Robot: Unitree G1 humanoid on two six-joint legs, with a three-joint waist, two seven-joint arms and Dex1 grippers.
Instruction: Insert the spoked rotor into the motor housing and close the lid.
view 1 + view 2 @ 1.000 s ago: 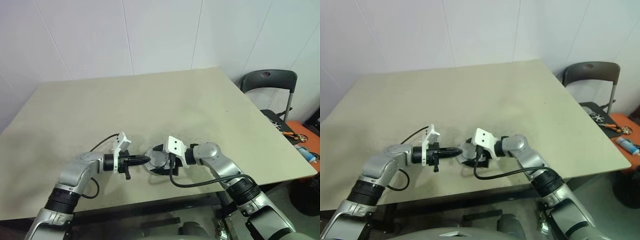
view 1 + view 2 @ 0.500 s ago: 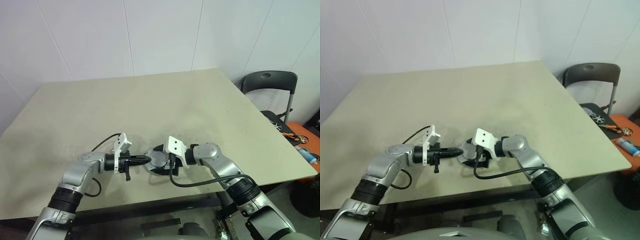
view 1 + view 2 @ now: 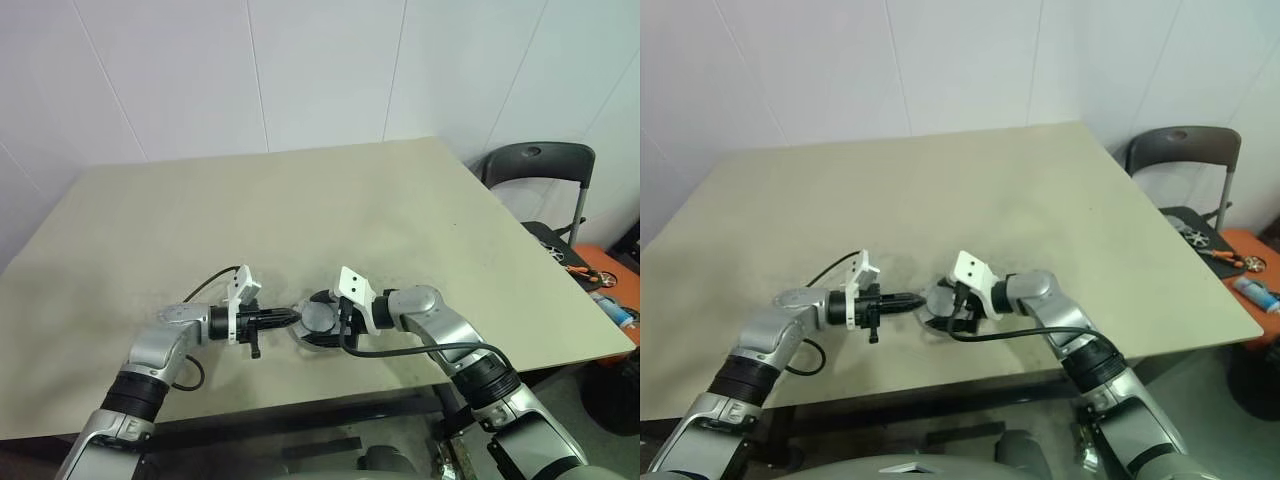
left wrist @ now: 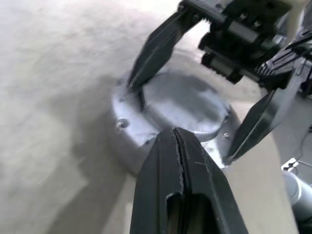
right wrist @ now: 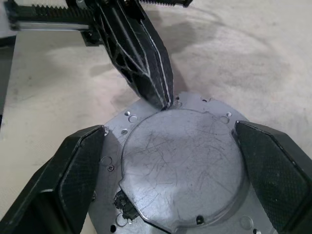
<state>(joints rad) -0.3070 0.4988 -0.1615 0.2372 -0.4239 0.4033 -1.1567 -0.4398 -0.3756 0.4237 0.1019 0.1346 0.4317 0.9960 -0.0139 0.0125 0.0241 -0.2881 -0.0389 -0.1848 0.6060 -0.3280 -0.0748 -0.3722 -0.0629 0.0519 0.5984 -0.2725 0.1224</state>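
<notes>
Lower centre of the head view: round grey metal motor housing on the beige table, straddled by the spread right gripper to steady it; pressed-together left gripper touches its rim, seemingly seating the lid

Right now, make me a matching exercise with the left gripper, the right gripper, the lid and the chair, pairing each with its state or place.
Things:
1. left gripper
2. right gripper
3. lid
4. chair

States or places:
A. beyond the table's right edge
B. open, fingers on either side of the grey disc
C. shut, tip at the disc's rim
D. lying flat, grey and scratched

Pairs: 1-C, 2-B, 3-D, 4-A
</notes>
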